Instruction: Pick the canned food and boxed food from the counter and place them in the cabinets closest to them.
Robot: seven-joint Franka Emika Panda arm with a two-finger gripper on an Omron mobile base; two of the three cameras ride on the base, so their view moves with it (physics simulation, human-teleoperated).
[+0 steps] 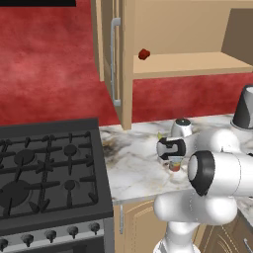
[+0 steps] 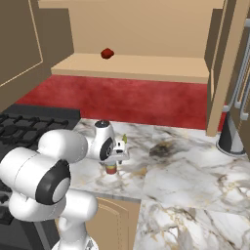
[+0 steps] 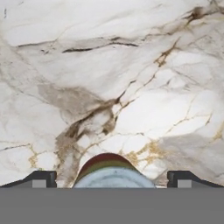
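Observation:
The canned food [image 1: 174,165] is a short can with a red and tan label, upright on the marble counter [image 1: 133,170] near its front edge. My gripper [image 1: 174,159] points straight down over it. In the right base view the gripper [image 2: 112,162] sits just over the can [image 2: 112,169]. In the hand view the can's pale top [image 3: 113,174] lies between the two dark fingertips [image 3: 43,179], with a gap on each side; the gripper [image 3: 113,181] is open. The cabinets [image 1: 188,64] stand open above the counter. The boxed food is out of view.
A black gas stove [image 1: 47,173] adjoins the counter on the left. The open cabinet door [image 1: 116,62] with its grey bar handle hangs above the counter's left end. A small dark red lump [image 1: 144,54] lies on the shelf. A grey conical object [image 2: 230,136] stands at the right.

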